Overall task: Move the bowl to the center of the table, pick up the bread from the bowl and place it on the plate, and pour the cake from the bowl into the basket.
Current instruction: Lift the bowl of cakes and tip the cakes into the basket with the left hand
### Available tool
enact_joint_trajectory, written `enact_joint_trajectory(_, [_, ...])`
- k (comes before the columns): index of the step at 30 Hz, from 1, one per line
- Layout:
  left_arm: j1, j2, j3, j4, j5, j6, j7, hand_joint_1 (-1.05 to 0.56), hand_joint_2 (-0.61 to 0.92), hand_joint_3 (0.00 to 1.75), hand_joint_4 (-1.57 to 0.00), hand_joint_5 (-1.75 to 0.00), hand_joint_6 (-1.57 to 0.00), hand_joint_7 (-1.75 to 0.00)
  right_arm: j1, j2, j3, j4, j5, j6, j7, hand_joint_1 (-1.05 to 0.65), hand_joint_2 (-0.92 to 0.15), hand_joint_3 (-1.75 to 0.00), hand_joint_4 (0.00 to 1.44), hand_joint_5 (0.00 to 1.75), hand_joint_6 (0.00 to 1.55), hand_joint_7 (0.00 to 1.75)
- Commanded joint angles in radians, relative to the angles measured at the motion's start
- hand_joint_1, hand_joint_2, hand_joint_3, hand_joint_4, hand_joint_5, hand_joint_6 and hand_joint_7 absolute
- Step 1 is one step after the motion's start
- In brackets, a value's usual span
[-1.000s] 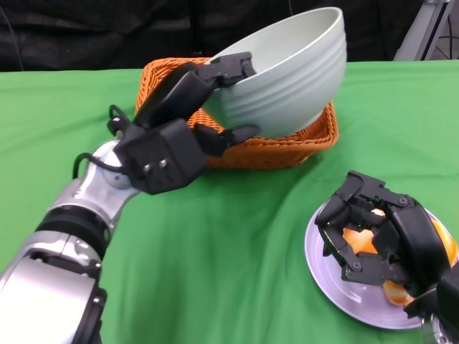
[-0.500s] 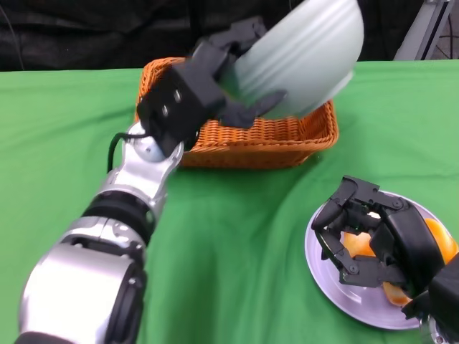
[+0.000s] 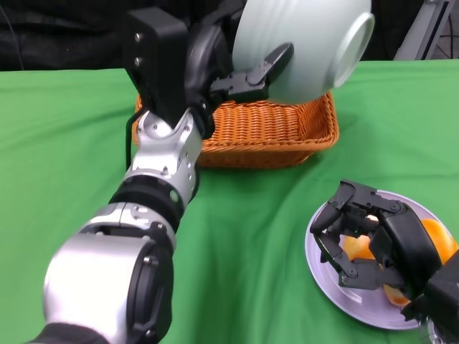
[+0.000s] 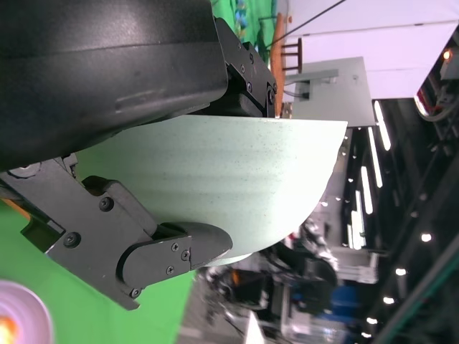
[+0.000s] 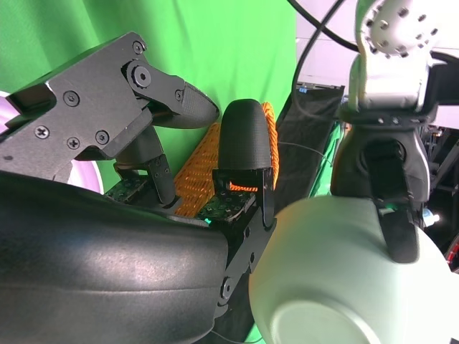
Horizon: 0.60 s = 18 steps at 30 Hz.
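Nearest me, the right hand [image 3: 376,244] sits low over the pale purple plate [image 3: 326,269], fingers curled loosely above the orange bread [image 3: 356,245] lying there; it grips nothing. Farther back, the left hand [image 3: 215,68] clasps the pale green bowl [image 3: 301,46], fingers on its rim and outer wall, holding it in the air tipped steeply on its side above the orange wicker basket [image 3: 265,132]. Green cloth covers the table [image 3: 64,143].

Bright even light, soft shadows, close wrist views mostly sharp
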Motion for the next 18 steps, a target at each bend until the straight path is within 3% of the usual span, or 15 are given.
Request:
enact_joint_trajectory(1, [-0.058,-0.014,0.045,-0.020,-0.059,0.065,-0.002,-0.17,0.40,1.39,-0.82,-1.75,-0.72,-1.63,-0.003,-0.016,-0.001,-0.002,0.012,-0.005,0.005,-0.15,-0.51,-0.99,0.80,1.61,0.69,1.35])
enact_joint_trajectory(5, [-0.070,-0.028,0.088,-0.027,-0.108,0.151,0.013,-0.16,0.52,1.23,-0.81,-1.75,-0.72,-1.59,0.001,-0.016,-0.001,-0.006,0.019,0.005,0.012,-0.15,-0.51,-0.98,0.80,1.62,0.69,1.35])
enact_joint_trajectory(18, [-0.075,-0.061,0.189,-0.041,-0.234,0.324,0.041,-0.09,0.56,1.22,-0.85,-1.75,-0.78,-1.62,0.006,-0.013,0.003,-0.012,0.025,0.022,0.017,-0.14,-0.52,-0.98,0.80,1.62,0.70,1.33])
